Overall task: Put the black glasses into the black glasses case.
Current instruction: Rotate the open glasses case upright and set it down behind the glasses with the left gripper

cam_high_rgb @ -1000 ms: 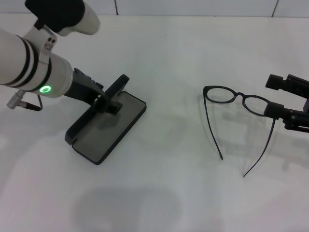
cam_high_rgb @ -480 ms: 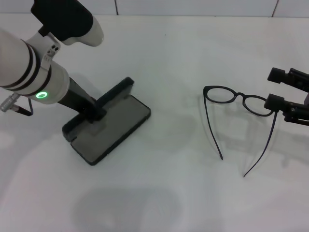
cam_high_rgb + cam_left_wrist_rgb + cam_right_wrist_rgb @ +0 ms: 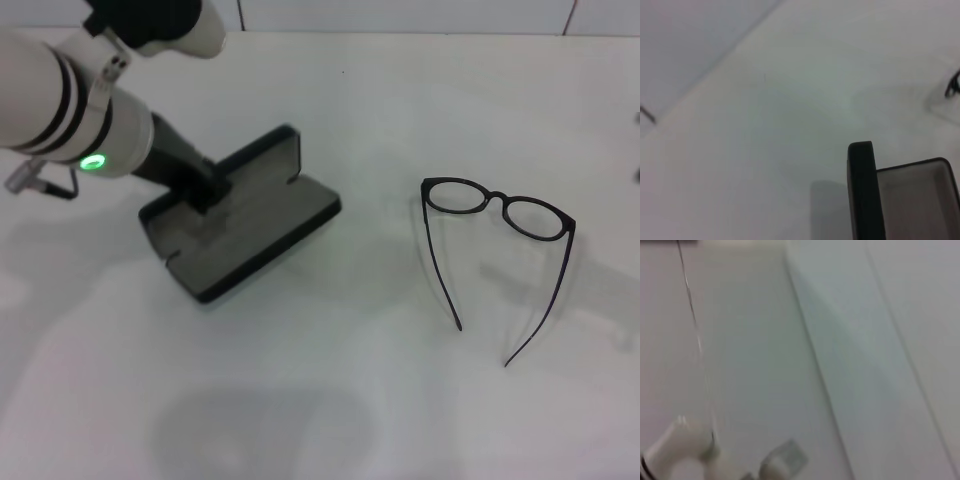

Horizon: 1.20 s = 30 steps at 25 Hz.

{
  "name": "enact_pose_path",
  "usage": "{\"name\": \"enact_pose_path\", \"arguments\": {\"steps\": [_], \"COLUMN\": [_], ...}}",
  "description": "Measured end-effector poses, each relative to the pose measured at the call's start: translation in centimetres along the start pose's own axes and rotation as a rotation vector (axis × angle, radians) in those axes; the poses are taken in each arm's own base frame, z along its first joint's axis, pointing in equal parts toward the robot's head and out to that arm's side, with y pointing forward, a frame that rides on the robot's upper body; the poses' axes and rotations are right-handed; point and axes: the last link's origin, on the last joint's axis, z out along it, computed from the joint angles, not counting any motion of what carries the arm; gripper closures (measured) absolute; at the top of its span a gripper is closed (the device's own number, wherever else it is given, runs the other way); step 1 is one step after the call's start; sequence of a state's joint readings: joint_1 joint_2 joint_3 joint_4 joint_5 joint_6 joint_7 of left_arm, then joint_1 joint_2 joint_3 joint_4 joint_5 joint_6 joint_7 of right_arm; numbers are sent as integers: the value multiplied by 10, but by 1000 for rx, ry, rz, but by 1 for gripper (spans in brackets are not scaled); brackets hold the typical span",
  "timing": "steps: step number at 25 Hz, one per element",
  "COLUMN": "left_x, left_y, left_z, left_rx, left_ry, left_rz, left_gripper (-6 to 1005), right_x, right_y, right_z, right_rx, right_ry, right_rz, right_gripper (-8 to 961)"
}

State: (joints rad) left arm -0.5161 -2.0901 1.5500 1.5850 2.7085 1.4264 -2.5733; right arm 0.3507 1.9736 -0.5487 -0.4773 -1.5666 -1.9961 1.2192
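The black glasses case point(image 3: 243, 213) is held open just above the table point(image 3: 330, 400), on the robot's left, with its grey lining facing up. The left gripper point(image 3: 203, 186) is at the free edge of the case's lid; it is clamped on the case. The black glasses point(image 3: 497, 208) rest unfolded on the table, well apart from the case, on the robot's right. The lenses face the far edge and the two temple arms run toward the robot. The right gripper is open. Judgement: the right arm is nearer the glasses; transfer runs leftward, with the frame's width matched to the case's long axis.
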Motion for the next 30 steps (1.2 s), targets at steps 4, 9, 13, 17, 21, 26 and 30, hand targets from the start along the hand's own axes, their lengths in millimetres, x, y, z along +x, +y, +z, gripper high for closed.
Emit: {"name": "enact_pose_path", "arguments": {"steps": [4,9,13,17,21,26,30], "left_x": [20,33,33,33,38,48,51], "left_y": [4,20,25,36,51,70,75], "left_z": [2,24,40,47,50,54,57], "left_rx": [37,63,47,30,18,9,14], "left_ry": [92,141,104,105,129,184,203], "left_rz": [154,363,464,579,645,691,703], "left_gripper": [805,804,805,805,804,804,805], "right_x": [-12,-11,-6,-3,-2,-2,-3], "right_y": [15,29,36,41,42,39,38], "right_z": [-29,-52,-62,-68,-69,-65,-64], "right_rx": [23,92,131,157,164,151,147], "right_ry": [-131,-188,-197,-203,-209,-207,-205], "right_rz": [-47,-55,-45,-40,-40,-42,-43], "right_gripper": [112,112,112,112,112,112,112]}}
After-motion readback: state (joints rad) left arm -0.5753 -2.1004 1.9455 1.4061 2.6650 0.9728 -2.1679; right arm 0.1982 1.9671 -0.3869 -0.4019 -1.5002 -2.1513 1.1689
